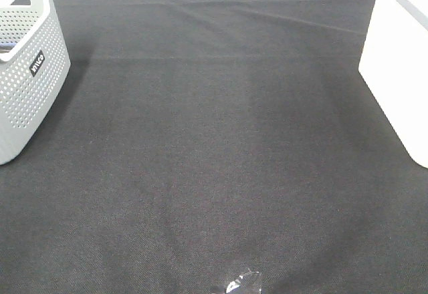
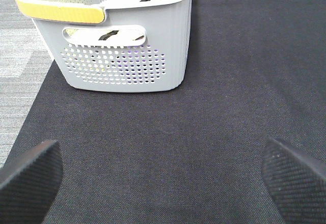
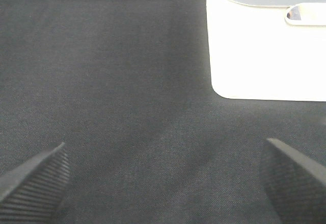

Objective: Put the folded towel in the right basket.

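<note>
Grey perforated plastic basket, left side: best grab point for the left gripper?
Grey perforated plastic basket: probably its yellow-banded rim above the oval handle slot, from above, one finger inside. It's a thin upright edge facing the open left gripper.

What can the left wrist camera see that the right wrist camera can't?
Only the left wrist view shows the grey holey basket with its yellow handle, plus black and blue things inside. Only the right wrist view shows the white basket, with something brownish at its rim. Both show the black cloth and two dark fingers spread wide apart, holding nothing.
</note>
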Controlling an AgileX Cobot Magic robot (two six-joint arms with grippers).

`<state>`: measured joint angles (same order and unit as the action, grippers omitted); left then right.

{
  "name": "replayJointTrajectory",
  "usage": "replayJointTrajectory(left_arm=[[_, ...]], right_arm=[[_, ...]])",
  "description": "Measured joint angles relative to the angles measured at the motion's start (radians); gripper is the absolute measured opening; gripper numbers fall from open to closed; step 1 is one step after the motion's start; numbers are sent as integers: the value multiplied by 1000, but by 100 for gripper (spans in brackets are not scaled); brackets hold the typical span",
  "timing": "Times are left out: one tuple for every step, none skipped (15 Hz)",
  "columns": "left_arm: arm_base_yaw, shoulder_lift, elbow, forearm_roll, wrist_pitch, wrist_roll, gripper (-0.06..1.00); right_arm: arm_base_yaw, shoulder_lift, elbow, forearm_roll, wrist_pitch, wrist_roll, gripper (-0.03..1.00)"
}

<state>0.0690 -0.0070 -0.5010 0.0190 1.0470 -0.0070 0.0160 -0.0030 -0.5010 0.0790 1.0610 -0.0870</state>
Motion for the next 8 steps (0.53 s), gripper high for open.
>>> replayJointTrajectory(left_arm=[[0,0,0,0,0,0,99],[0,0,0,0,0,0,99],[0,0,0,0,0,0,99],[0,0,0,0,0,0,99],[0,0,0,0,0,0,99],[0,0,0,0,0,0,99],[0,0,0,0,0,0,99],[0,0,0,0,0,0,99]], right_arm=[[0,0,0,2,0,0,98],[0,0,0,3,0,3,98],[-4,0,0,3,0,5,98],[-15,0,0,3,0,8,98],[-28,0,0,4,0,9,98],[-36,0,0,4,0,9,98],[-36,0,0,5,0,9,98],[-36,0,0,6,0,9,98]])
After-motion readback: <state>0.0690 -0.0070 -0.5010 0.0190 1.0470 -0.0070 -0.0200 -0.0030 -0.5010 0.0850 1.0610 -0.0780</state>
